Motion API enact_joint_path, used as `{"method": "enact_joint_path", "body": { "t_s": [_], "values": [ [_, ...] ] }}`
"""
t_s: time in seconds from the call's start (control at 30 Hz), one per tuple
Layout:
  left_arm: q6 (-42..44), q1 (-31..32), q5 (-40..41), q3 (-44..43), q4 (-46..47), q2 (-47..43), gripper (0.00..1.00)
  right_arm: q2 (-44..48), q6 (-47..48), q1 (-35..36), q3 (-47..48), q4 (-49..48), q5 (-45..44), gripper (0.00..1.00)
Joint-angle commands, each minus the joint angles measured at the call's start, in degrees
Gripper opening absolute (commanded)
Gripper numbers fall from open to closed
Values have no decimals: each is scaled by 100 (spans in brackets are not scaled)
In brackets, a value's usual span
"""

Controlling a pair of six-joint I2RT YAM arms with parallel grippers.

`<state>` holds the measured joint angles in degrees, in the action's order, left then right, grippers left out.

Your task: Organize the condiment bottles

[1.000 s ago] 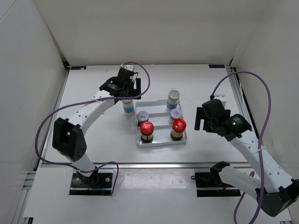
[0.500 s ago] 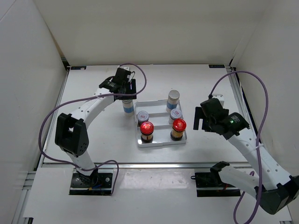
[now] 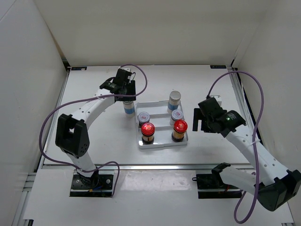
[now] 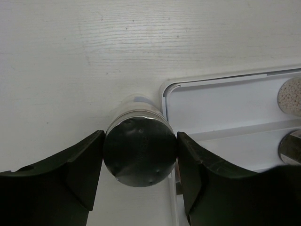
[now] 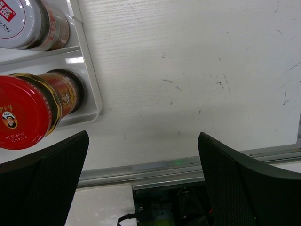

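Silver-capped blue-labelled bottle (image 4: 139, 153) just left of white stepped tray (image 3: 162, 145), clamped by left gripper (image 4: 139, 162). Tray holds two red-capped amber bottles (image 3: 147, 129) (image 3: 180, 126), two white-lidded jars (image 3: 143, 116) (image 3: 177, 114), second silver-capped bottle (image 3: 174, 98). Right gripper (image 5: 143, 160) agape.

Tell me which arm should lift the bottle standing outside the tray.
Left: the left gripper is shut on the silver-capped bottle beside the tray; the right gripper is open and empty.

Free table (image 5: 197, 70) beside tray (image 5: 94, 101) (right side)

White arms (image 3: 91, 109), black joints and jaws (purple cables (image 3: 42, 136) looping alongside).
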<state>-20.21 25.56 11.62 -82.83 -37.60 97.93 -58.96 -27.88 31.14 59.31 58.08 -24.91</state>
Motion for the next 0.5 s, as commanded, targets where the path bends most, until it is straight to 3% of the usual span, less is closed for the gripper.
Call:
{"method": "enact_joint_path", "body": {
  "t_s": [0.0,0.23,0.47],
  "values": [
    [-10,36,33,74,-36,-353,54,-45,37,-11,-7,-175,38,100],
    [166,98,332,-593,-150,-1108,50,-98,90,-11,-7,-175,91,100],
    [166,458,332,-1112,-151,-1198,50,-151,90,-11,-7,-175,144,100]
  ]
}}
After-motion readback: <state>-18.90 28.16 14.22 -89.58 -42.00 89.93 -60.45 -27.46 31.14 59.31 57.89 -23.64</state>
